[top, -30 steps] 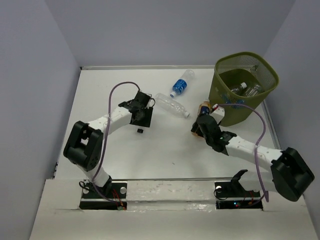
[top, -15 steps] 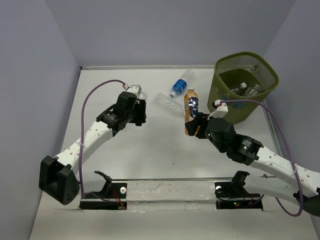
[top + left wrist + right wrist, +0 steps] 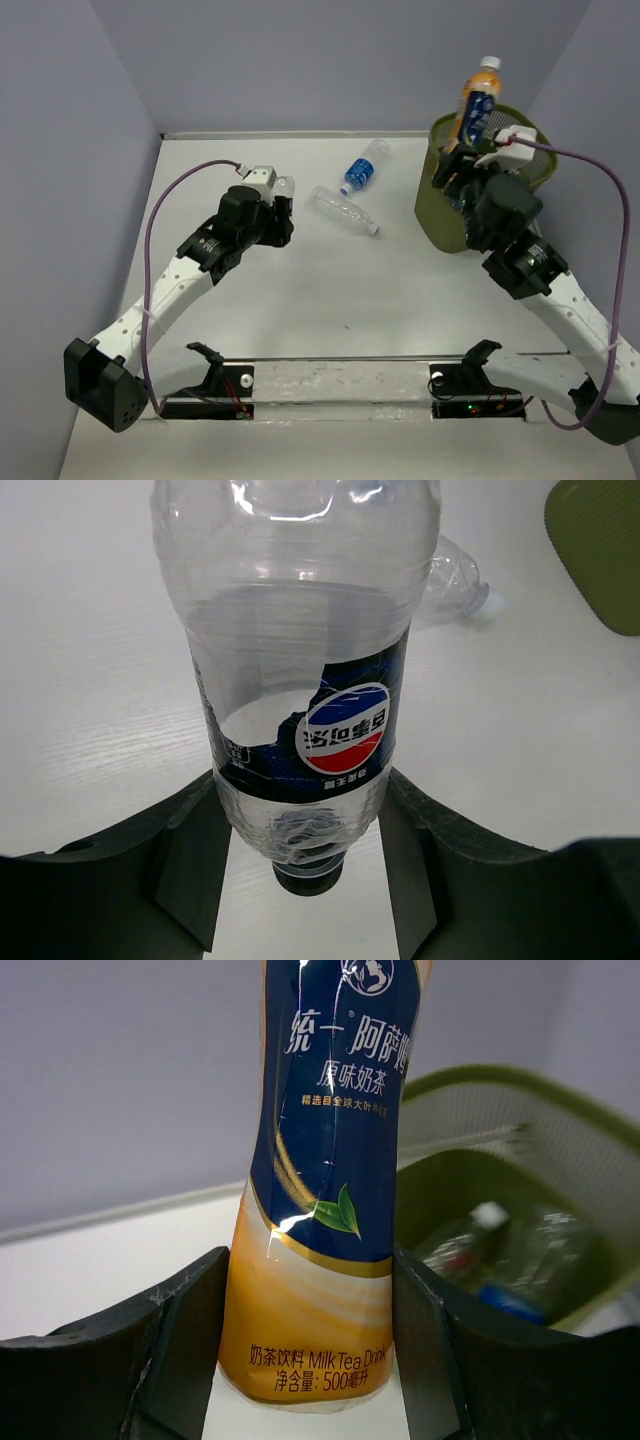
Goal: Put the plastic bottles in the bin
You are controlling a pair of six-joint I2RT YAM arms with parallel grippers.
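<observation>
Right claw [image 3: 310, 1290] pinches the orange-filled bottle [image 3: 478, 100], upright over the bin [image 3: 545, 150] at the table's far right corner. Left claw [image 3: 300, 810] clamps a clear bottle [image 3: 300, 680] near its cap. I judge the orange-filled one heavier and the clear one light, crushable and slick, so both are best gripped at the label band.

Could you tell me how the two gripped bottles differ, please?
The Pepsi bottle in the left gripper is clear and looks empty; the milk tea bottle in the right gripper is opaque orange and navy. The Pepsi bottle is lifted well above the table; the milk tea bottle is held high by the bin. Both are gripped.
</observation>
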